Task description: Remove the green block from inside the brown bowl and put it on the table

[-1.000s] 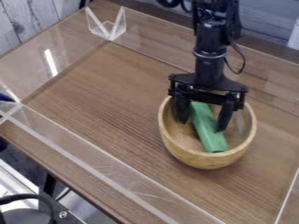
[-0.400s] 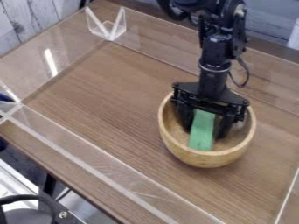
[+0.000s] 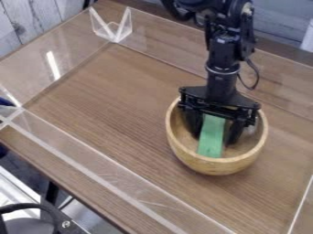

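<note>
My black two-fingered tool points straight down into the round, thick-walled light tan wooden bowl, its fingers spread wide and holding nothing yet. The small bright green flat rectangular block lies inside that bowl, directly beneath me, its upper end between my fingertips and its lower end reaching toward the bowl's near wall; it appears to lean on the curved inside instead of lying flat. My fingers stand one on each side of the block's upper end, close to the bowl's far rim. The wide brown wood-grain surface, edged with low clear acrylic walls, stretches bare to my left, so there is room to set the block down. The risks I judge from here: closing on a tilted bar may catch only its corner, so it could pivot and slip back into the bowl; a finger may catch the thick wall and drag or tip the bowl; and lifting too early, before the grip is firm, could drop the block against the rim.
</note>
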Robot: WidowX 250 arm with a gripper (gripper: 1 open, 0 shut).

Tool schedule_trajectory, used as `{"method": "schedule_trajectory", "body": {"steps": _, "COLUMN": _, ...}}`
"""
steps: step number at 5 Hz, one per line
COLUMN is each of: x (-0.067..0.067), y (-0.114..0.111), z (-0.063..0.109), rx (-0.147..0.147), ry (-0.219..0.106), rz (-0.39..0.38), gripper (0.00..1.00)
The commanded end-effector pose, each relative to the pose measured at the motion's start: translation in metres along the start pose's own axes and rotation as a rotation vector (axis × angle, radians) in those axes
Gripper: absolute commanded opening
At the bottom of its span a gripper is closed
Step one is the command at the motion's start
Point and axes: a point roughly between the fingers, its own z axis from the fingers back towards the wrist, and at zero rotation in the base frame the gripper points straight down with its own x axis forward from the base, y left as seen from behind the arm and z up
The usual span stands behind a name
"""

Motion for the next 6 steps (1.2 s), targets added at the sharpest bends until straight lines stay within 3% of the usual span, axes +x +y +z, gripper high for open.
{"method": "schedule_trajectory", "body": {"steps": 1, "x": 0.003, "y": -0.003, "z": 0.012, "rx": -0.028, "ry": -0.031, "rz": -0.012, "gripper": 1.00}}
{"method": "schedule_trajectory", "body": {"steps": 5, "x": 0.006, "y": -0.007, "z": 0.027, "rx": -0.063, "ry": -0.053, "rz": -0.018, "gripper": 1.00}}
{"method": "schedule_trajectory", "body": {"steps": 6, "x": 0.006, "y": -0.007, "z": 0.026, "rx": -0.065, "ry": -0.055, "rz": -0.017, "gripper": 0.00}}
